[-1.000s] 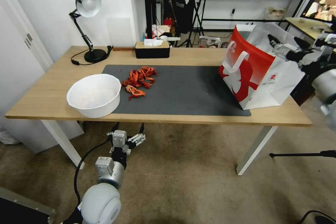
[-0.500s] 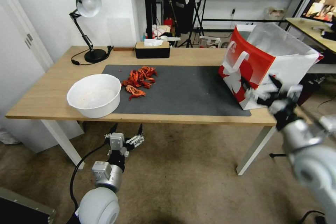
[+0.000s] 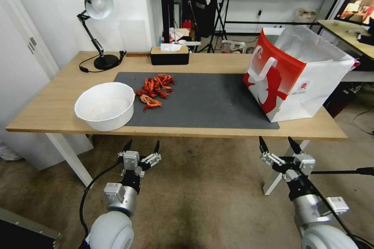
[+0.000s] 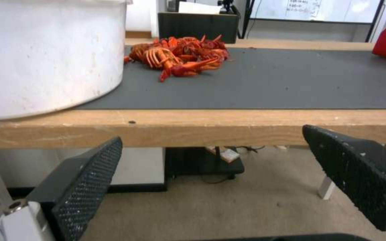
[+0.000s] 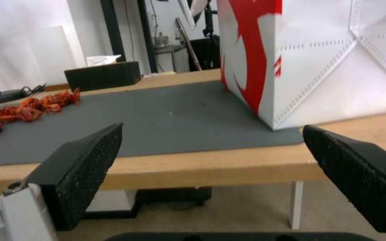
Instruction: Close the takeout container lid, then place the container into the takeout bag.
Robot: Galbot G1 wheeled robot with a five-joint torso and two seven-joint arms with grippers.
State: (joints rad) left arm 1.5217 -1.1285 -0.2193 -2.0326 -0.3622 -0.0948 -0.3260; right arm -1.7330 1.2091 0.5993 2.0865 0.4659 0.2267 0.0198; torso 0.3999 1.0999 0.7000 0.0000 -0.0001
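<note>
Takeout bag (image 3: 296, 81): standing upright at the bench's right end, beyond the right gripper's fingers; stiff red-and-white paper, creased side gusset, flat white handles, mouth gaping open.
Takeout container: none is lying on the bench; whether it is sitting inside the bag cannot be told, as the bag's walls are hiding the interior.
Right gripper (image 3: 279, 144): held level in front of the bench edge, ribbed black fingers (image 5: 85, 164) spread wide, gripping nothing.
Left gripper (image 3: 141, 148): held level in front of the bench edge, fingers likewise apart and empty, near the white bowl (image 3: 105, 105).
Bench (image 3: 46, 113): pale wood grain, carrying a matte dark mat (image 3: 210, 101).
Crayfish pile (image 3: 155, 87): glossy red shells, heaped just beyond the bowl.
Risk: fingers going forward too low from here are likely striking the bench edge; a nudge to the light bag is probably tipping or sliding it off the near corner.
</note>
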